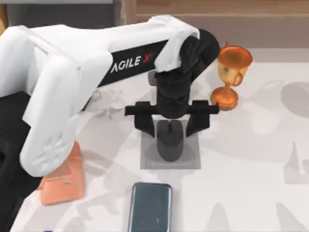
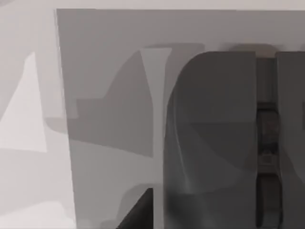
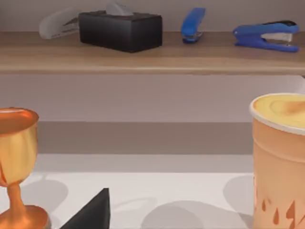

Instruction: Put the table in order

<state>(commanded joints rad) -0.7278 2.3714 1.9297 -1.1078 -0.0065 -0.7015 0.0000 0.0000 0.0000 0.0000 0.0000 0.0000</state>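
The white, faintly marbled table spreads beneath my left gripper, whose wide-open fingers straddle a dark computer mouse on its grey square mat, holding nothing. Judged step: releasing; next, draw away.

Between my black left fingers sits a dark charcoal mouse on a plain grey mat, the white tabletop faintly marbled pale grey. Beyond the fingers stands a glossy orange-gold trophy cup; nearer me, a slate-grey phone and a salmon-pink stand. On the brown wooden shelf: a black tissue box, two blue staplers, one white. A peach cup shows orange drops.
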